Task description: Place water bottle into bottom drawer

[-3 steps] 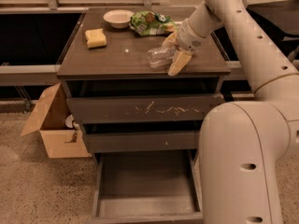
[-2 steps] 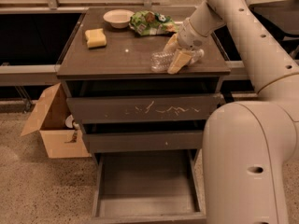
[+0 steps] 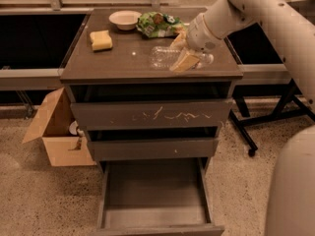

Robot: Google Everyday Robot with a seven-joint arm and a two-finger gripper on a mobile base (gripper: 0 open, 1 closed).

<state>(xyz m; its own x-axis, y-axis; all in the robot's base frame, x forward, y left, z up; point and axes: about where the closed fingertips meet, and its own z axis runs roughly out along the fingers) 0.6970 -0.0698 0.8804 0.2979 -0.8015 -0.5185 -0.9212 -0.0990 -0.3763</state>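
Note:
The water bottle (image 3: 162, 57), clear and crinkled, is held on its side just above the cabinet top near the right front edge. My gripper (image 3: 181, 50) comes in from the upper right and grips the bottle around its middle, straddling it low over the top. The bottle is lifted just off the surface. The bottom drawer (image 3: 155, 188) is pulled out at floor level below, and its smooth floor is bare.
On the cabinet top are a green snack bag (image 3: 160, 24), a white bowl (image 3: 124, 18) and a yellow sponge (image 3: 101, 40). The scratched top drawer front (image 3: 152, 114) and middle drawer (image 3: 152, 149) are closed. A cardboard box (image 3: 56, 127) stands left; my base (image 3: 293, 191) is at right.
My gripper has shifted slightly left and up, closed around the bottle's middle. The bottle has moved slightly left and up with it.

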